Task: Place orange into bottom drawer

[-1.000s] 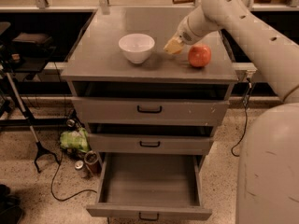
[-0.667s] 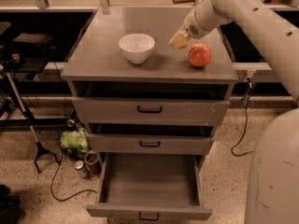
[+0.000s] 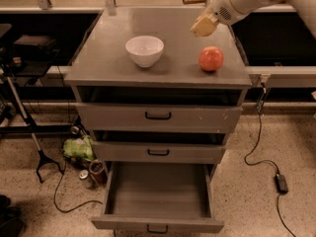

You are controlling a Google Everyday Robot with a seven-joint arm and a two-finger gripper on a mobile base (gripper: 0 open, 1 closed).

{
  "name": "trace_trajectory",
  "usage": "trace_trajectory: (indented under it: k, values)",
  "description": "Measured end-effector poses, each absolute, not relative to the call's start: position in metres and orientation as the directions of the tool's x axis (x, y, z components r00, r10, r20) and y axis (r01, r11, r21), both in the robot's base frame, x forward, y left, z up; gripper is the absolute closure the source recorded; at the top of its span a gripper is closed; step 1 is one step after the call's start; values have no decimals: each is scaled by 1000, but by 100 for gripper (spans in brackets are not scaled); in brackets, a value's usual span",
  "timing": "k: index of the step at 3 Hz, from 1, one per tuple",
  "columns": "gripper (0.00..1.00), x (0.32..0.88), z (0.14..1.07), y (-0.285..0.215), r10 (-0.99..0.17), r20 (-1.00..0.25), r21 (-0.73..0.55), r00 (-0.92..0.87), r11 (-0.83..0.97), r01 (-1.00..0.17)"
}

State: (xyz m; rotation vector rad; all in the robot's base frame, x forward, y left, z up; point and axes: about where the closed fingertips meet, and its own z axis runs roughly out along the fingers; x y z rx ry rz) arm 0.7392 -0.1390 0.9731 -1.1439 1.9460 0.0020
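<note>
1. The robot arm's pale-yellow gripper (image 3: 203, 26) hangs above the right rear of the flat grey cabinet top (image 3: 108, 58). Whether it is open or closed cannot be told, and the small round orange cannot be made out apart from it.
2. A reddish-pink mottled round fruit (image 3: 211, 59) sits just in front of it, and a white bowl (image 3: 144, 50) stands to the left.
3. The lowest grey drawer (image 3: 158, 194), with a black handle, stands pulled open far below. The two upper grey drawers (image 3: 158, 116) are partly open.
4. Black cables (image 3: 256, 147) and a green bag (image 3: 79, 147) lie on the speckled floor (image 3: 256, 206).

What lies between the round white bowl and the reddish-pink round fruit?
Only bare grey cabinet top, in the camera view; the gripper hangs raised beyond the fruit.
</note>
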Motion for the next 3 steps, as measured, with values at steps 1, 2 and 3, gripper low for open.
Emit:
trace_trajectory:
  k: [1,2,3]
  values:
    - [100,707,988,-141,-699,-695,-377,-171,556,-741]
    - [100,676,989,-134,-663,-740,-333,-114,508,-794]
    - [100,648,987,-126,-624,-778,-289,-67,450,-845]
